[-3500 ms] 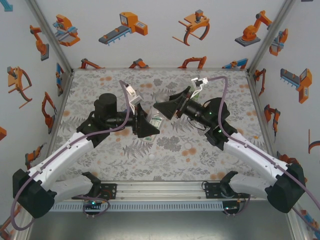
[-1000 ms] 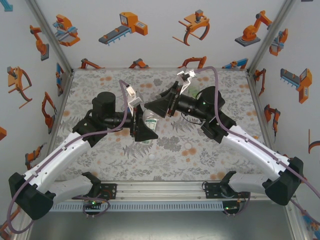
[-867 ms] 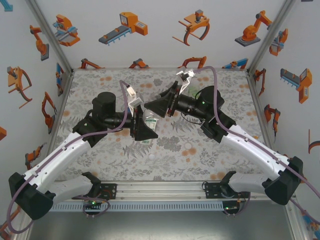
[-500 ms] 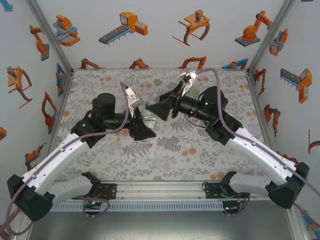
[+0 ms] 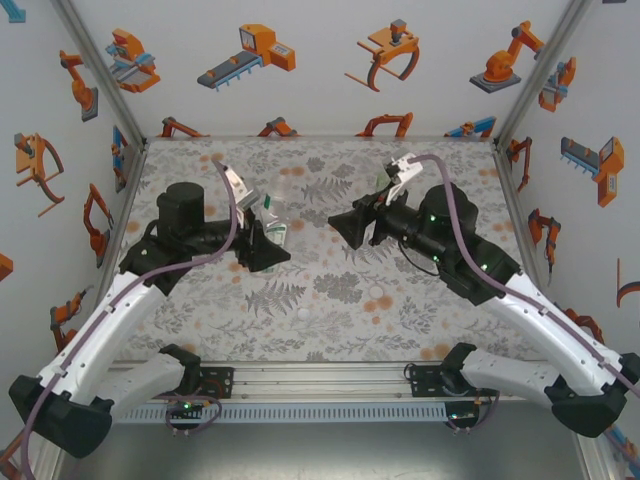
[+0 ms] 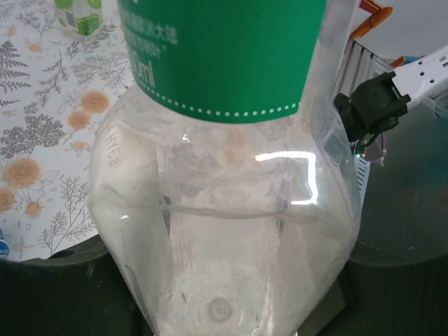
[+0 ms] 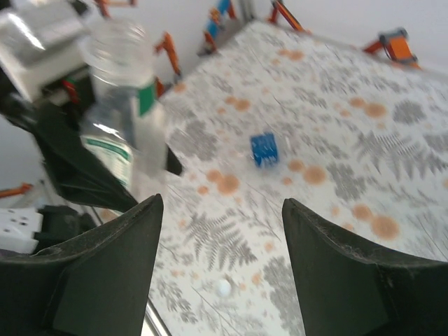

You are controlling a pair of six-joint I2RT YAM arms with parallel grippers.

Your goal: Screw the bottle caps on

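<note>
Left claw (image 5: 268,240) of mine is clamped on the bottle (image 6: 224,224), which is clear with a green label. I hold it above the worktop (image 5: 330,290), left of centre. It looks empty. Its top is too blurred for me to tell whether it is capped. My right claw (image 7: 222,203) hangs to the right of it, well apart, with its jaws spread wide and nothing between them. On the worktop a white cap (image 7: 222,287) lies toward the near edge, and a small blue thing (image 7: 264,149) lies farther off. A far bottle (image 6: 78,12), green-labelled, stands upright, well apart from the held one.
</note>
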